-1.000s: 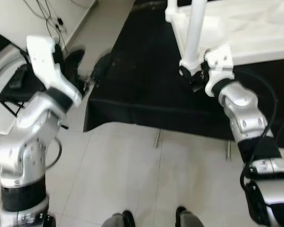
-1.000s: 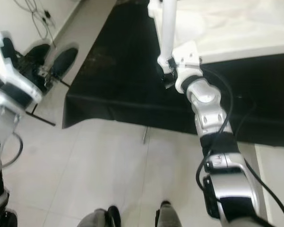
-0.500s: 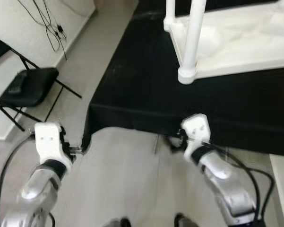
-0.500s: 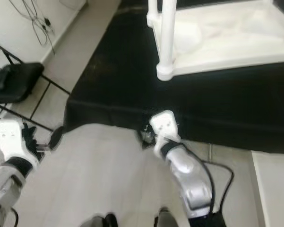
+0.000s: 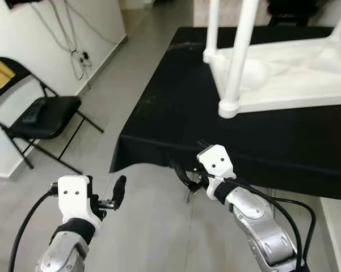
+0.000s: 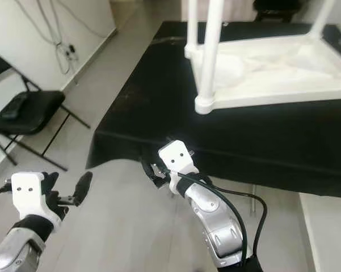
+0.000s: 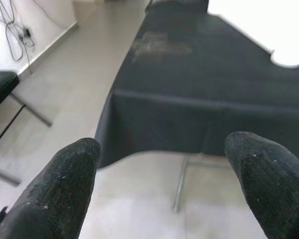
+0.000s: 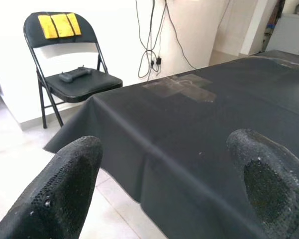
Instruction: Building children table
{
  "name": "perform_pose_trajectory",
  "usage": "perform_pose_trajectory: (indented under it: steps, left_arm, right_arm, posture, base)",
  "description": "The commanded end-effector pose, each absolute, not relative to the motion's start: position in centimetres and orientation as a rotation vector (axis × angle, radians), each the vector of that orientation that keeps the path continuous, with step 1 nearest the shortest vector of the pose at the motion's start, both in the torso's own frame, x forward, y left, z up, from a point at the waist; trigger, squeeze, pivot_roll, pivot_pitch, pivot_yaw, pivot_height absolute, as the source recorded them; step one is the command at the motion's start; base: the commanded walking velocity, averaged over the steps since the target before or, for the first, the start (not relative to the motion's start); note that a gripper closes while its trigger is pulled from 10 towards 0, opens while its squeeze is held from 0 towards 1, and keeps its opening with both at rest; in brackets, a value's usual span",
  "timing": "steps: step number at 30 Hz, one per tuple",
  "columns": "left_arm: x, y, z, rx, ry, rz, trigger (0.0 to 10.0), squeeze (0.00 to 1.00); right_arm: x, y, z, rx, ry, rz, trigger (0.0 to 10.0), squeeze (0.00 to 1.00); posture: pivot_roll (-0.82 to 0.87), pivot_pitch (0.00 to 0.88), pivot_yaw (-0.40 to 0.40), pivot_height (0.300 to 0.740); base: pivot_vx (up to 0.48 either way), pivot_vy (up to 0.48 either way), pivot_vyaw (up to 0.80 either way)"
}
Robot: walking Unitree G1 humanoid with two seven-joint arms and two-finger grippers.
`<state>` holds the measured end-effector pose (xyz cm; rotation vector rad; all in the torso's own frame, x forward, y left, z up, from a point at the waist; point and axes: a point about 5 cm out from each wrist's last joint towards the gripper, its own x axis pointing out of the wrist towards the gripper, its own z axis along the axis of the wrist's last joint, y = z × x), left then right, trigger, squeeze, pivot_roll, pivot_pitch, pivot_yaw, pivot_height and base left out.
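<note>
Overhead, an upturned white children's table (image 5: 283, 79) lies on a black-draped table (image 5: 176, 107), legs up, well apart from both grippers.
Head cameras show the left gripper (image 5: 110, 195) and right gripper (image 5: 184, 174) held above table height, near the cloth's front edge. Left wrist camera: black fingertips (image 7: 64, 184) spread wide, holding nothing. Right wrist camera: fingertips (image 8: 64, 184) likewise apart and empty, a folding chair (image 8: 69, 64) beyond.
</note>
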<state>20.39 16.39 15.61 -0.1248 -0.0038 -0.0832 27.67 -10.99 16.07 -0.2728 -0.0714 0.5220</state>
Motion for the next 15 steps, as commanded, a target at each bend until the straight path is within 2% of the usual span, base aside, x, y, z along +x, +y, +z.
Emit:
perform_pose_trajectory:
  steps: [1, 15]
  left_arm:
    - [20.29, 16.82, 14.85, -0.113, 0.02, -0.064, 10.0, 0.0]
    - [20.59, 16.52, 14.62, -0.109, 0.005, -0.077, 10.0, 0.0]
  right_arm:
    - [27.78, -10.19, 15.83, -0.264, -0.06, 0.542, 10.0, 0.0]
    - [28.22, -9.95, 15.66, -0.261, -0.041, 0.571, 10.0, 0.0]
  posture:
    - [-0.07, 0.089, 0.084, 0.74]
    - [-0.07, 0.082, 0.083, 0.74]
  base:
    - [0.326, 0.0, 0.0]
    - [0.327, 0.0, 0.0]
